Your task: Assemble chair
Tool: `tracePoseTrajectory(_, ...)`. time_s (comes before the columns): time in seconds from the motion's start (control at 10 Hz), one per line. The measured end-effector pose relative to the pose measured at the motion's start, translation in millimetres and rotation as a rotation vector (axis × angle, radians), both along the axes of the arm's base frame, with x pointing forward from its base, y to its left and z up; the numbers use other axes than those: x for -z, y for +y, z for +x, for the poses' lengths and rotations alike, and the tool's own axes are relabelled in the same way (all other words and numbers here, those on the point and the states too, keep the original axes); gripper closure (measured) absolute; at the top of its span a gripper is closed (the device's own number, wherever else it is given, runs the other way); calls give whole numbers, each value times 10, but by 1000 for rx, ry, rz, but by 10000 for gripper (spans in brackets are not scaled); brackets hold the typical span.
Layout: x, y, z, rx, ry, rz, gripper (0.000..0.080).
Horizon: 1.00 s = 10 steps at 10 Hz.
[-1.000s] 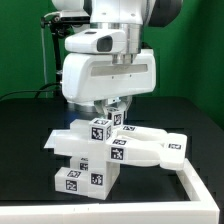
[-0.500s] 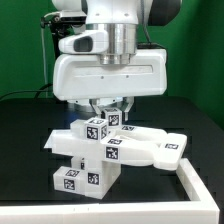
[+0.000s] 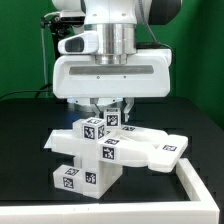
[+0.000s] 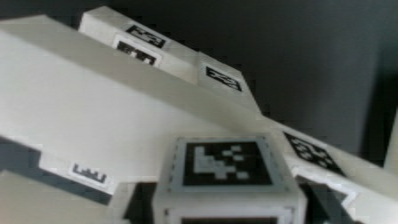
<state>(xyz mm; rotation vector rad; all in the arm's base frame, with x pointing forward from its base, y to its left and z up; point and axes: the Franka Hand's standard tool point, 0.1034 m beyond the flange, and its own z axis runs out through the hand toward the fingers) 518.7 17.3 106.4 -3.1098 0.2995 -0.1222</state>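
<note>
White chair [image 3: 110,150] bears seemingly black-and-white tags [image 3: 88,131].

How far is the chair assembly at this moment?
Several white parts of the chair already sit stacked together near the low white wall. In hand: the claw is closed on a tagged piece at the top of the stack. Whether further parts remain loose cannot be seen.

A black table [image 3: 25,140] carries the parts. The white chair [image 3: 110,152] (chunky bars, tagged) is seen resting on it near the middle. A low white wall [image 3: 200,185] lies at the exterior view's right.
</note>
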Motion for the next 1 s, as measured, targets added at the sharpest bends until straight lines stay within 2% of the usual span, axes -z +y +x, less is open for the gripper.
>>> tracePoseTrajectory(0.5, 12, 24, 15, 591, -1, 72, 527)
tracePoseTrajectory(0.7, 13, 44, 17, 682, 1, 82, 527)
tracePoseTrajectory(1.0, 24, 113, 4, 593, 2, 67, 183)
